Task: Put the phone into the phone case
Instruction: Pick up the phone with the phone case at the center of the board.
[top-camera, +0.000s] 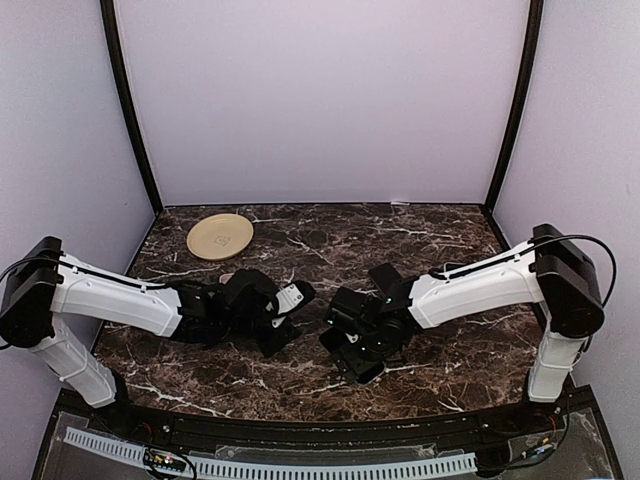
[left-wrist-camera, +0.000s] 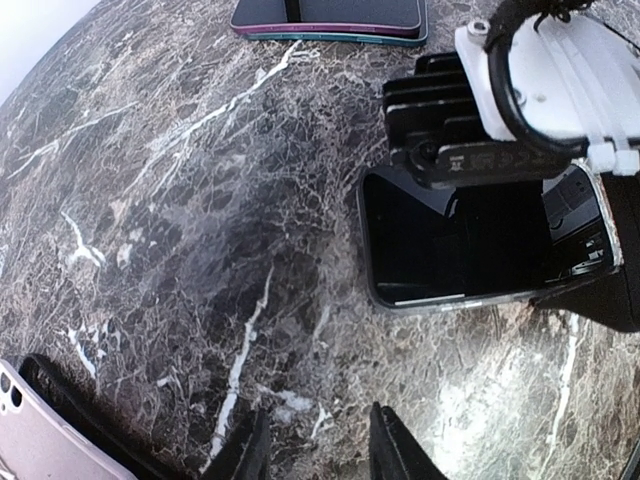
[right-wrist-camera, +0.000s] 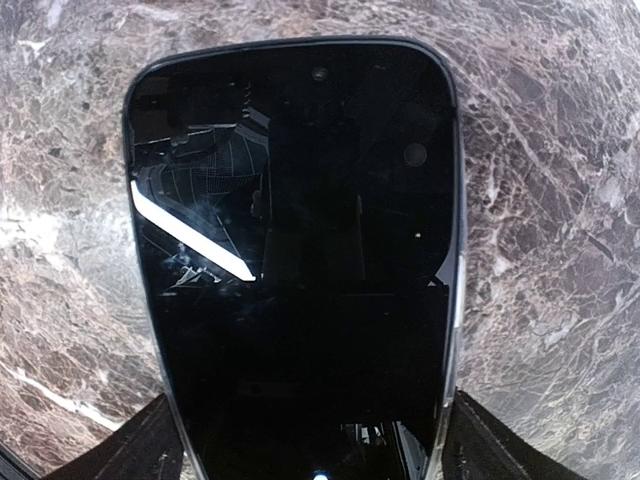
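Dark brown marble, glossy and shot through with white veins, covers the bench (top-camera: 440, 230). Plain pale lavender walls (top-camera: 320, 100) close it in, with thin black posts (top-camera: 130, 110) at the back corners. A round, flat, matte tan plate (top-camera: 220, 236) sits at the far left of the bench, well apart from both arms. The arms are clad in smooth white shells with black joints.

The phone (right-wrist-camera: 300, 260) lies near the middle of the bench under the right arm, screen up. It is a rectangle with rounded corners and a thin silvery metal rim, and its black glass is shiny enough to mirror the rig above. A small round lens dot sits near the top edge of the screen.

The right tool (right-wrist-camera: 315, 440) straddles the phone's near end, one dark finger at each long side. Whether the fingers actually press on the rim cannot be told. From the left wrist, a ribbed black block and a white housing of the right arm hang over the phone.

The left tool (left-wrist-camera: 320, 455) has its two black fingers apart, with bare marble between them.

A pale lilac piece (left-wrist-camera: 40, 440) with a dark rim and small round openings shows just beside that tool. A flat dark slab (left-wrist-camera: 330, 18) edged in magenta and teal lies farther off. The first is the back of a phone or phone case. The second has a phone on top, but whether what lies under it is another phone cannot be told.
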